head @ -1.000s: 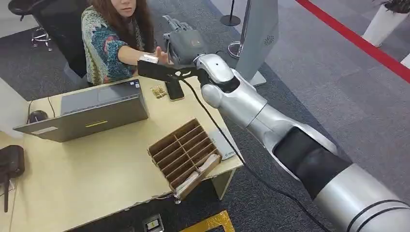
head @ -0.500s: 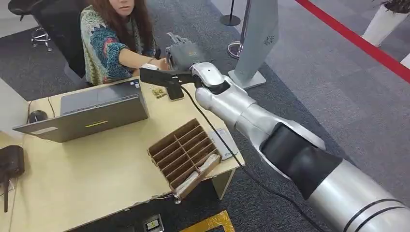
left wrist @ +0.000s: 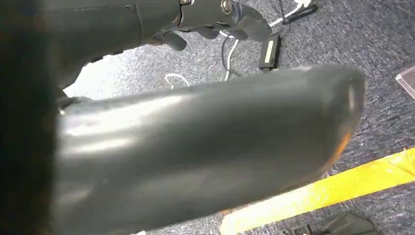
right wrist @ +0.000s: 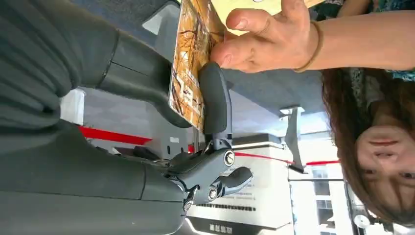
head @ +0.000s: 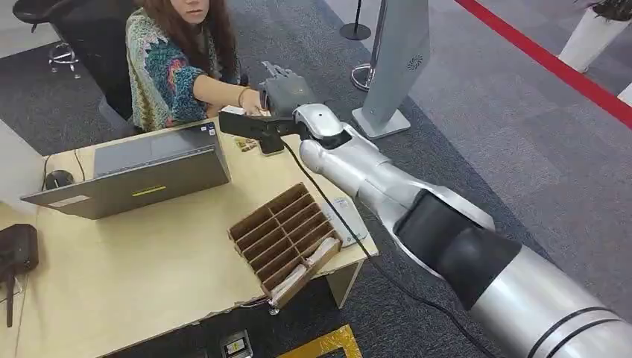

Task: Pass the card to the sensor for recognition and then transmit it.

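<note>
The handover step is judged to be in hand: the card (right wrist: 188, 73) is pinched between the thumb and a dark finger of the right hand (right wrist: 195, 105), and a person's hand (right wrist: 266, 41) has closed on the card's free end. In the head view the right hand (head: 283, 93) is reached out past the far right corner of the desk (head: 149, 276), where the person (head: 179, 60) sits. The card is thus gripped from both sides, by the robot and by the person, above the desk's far edge.

Whether the sensor pass has been made cannot be told from these views; a small white reader (head: 344, 221) lies at the desk's right edge, just beside a brown divided cardboard box (head: 283, 235), and a laptop (head: 141, 175) stands toward the left side.

The next move is judged to call for a release: the thumb and finger would need to be eased apart while the arm is held steady, so that the card is not tugged or bent, and the hand then drawn back clear of the person's fingers.

The state of the left hand cannot be told; its wrist view is blocked by a dark blurred surface.
</note>
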Robot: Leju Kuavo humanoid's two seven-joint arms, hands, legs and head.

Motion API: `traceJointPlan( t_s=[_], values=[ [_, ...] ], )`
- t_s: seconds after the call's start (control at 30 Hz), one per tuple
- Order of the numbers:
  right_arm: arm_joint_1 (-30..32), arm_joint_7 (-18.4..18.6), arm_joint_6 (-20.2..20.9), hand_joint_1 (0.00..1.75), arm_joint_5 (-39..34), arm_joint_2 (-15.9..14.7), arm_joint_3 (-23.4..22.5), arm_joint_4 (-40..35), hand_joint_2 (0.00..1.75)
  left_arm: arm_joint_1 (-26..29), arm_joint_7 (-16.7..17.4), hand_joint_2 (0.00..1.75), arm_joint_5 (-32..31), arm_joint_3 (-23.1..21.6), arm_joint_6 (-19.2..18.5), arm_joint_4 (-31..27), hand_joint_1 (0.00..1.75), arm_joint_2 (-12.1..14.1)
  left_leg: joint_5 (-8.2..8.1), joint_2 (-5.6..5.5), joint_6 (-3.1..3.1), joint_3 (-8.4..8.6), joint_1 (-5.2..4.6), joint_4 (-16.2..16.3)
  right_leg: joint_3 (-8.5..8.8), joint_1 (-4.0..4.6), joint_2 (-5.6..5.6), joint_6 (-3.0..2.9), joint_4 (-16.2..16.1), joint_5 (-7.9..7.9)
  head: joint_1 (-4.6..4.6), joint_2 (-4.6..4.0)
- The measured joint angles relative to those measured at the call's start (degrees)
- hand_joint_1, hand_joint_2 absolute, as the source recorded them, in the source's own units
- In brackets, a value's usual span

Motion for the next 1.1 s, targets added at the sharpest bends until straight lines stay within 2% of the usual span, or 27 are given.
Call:
traceJointPlan(
  t_s=[0.13, 0.37, 0.53, 0.7, 0.8, 0.87, 0.97, 1.1],
  values=[
    [0.0, -0.2, -1.2, 0.00, 0.4, 0.2, 0.0, 0.8, 1.75, 0.0, 0.1, 0.00, 0.3, 0.0, -0.1, 0.1, 0.00, 0.1, 0.00, 0.01, 0.00, 0.02, 0.00, 0.0, 0.00, 0.00, 0.02, 0.00, 0.0, 0.00, 0.00, -0.02],
    [-0.6, 2.1, -6.5, 0.00, 2.1, 0.1, 0.1, 2.4, 1.75, 0.0, 0.3, 0.00, 0.4, -0.2, 0.0, 0.4, 0.00, 0.1, 0.00, 0.04, 0.00, 0.04, 0.00, 0.0, -0.02, 0.00, 0.05, 0.00, 0.0, 0.00, 0.00, 0.00],
    [-1.0, 5.9, -12.1, 0.00, 4.4, -1.3, -0.4, 1.6, 1.75, 0.1, 0.3, 0.00, 1.3, -0.4, 0.4, 0.7, 0.00, 0.1, 0.00, 0.04, 0.00, 0.04, 0.00, 0.0, -0.02, 0.00, 0.05, 0.00, 0.0, 0.00, 0.00, -0.02],
    [-0.9, 11.5, -18.7, 0.00, 8.4, -5.0, -3.2, -3.0, 1.75, 0.9, -0.4, 0.00, 3.2, -0.4, 1.6, 1.0, 0.00, 0.1, -0.01, 0.06, 0.00, 0.03, -0.02, 0.0, -0.05, -0.03, 0.08, 0.00, 0.0, 0.00, 0.00, 0.00],
    [0.6, 14.4, -21.6, 0.00, 12.3, -8.8, -6.9, -8.5, 1.75, 1.5, -1.4, 0.00, 4.6, -0.4, 2.3, 1.2, 0.00, 0.1, -0.02, 0.05, 0.00, 0.07, -0.01, 0.1, -0.04, -0.03, 0.06, 0.00, -0.1, 0.00, 0.02, -0.02],
    [3.4, 15.0, -22.6, 0.00, 15.6, -11.3, -10.3, -12.9, 1.75, 1.9, -2.0, 0.00, 5.2, -0.4, 2.5, 1.3, 0.00, 0.1, -0.05, 0.04, 0.03, 0.08, -0.01, 0.1, -0.01, -0.03, 0.05, 0.00, -0.1, 0.00, 0.02, -0.02],
    [9.7, 13.3, -23.0, 0.00, 20.5, -14.4, -18.6, -21.3, 1.75, 2.5, -3.2, 0.00, 5.1, -0.2, 2.7, 1.9, 0.00, 0.1, -0.07, 0.04, 0.04, 0.08, -0.01, 0.1, 0.00, -0.03, 0.05, 0.00, -0.1, 0.00, 0.00, -0.02],
    [18.2, 12.0, -23.1, 0.00, 22.7, -17.8, -30.0, -30.2, 1.75, 3.4, -4.9, 0.00, 3.8, 1.9, 2.9, 3.0, 0.00, 0.0, -0.13, 0.03, 0.07, 0.08, -0.01, 0.1, 0.00, -0.02, 0.02, 0.01, -0.1, -0.01, 0.02, -0.02]
  ],
)
